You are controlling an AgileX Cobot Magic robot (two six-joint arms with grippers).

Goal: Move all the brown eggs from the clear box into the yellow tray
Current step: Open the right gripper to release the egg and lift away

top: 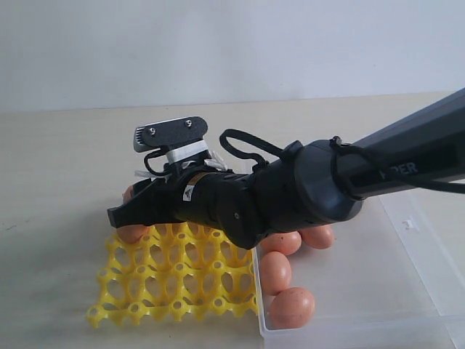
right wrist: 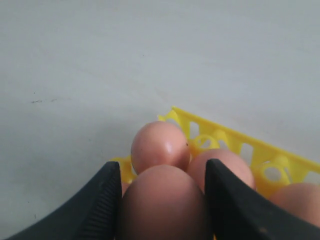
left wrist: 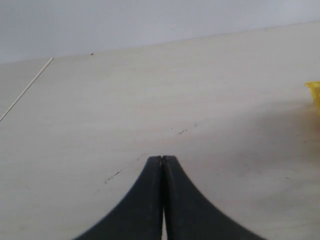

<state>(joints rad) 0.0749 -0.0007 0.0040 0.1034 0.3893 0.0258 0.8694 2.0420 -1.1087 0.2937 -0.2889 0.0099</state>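
Note:
My right gripper (right wrist: 163,169) is shut on a brown egg (right wrist: 162,205), which fills the gap between both black fingers. Just beyond it, other brown eggs (right wrist: 160,145) sit in the cups of the yellow tray (right wrist: 260,150). In the exterior view the right arm reaches left across the yellow tray (top: 174,283), and the right gripper (top: 123,214) is over its far left corner, where egg (top: 133,233) shows under a finger. More brown eggs (top: 290,307) lie in the clear box (top: 407,218), at its left end. My left gripper (left wrist: 162,159) is shut on nothing, above bare table.
The near cups of the tray (top: 145,305) hold nothing. The right arm (top: 378,171) hangs over the box and hides the tray's far rows. A corner of the yellow tray (left wrist: 314,92) shows at the edge of the left wrist view. A pale wall stands behind the table.

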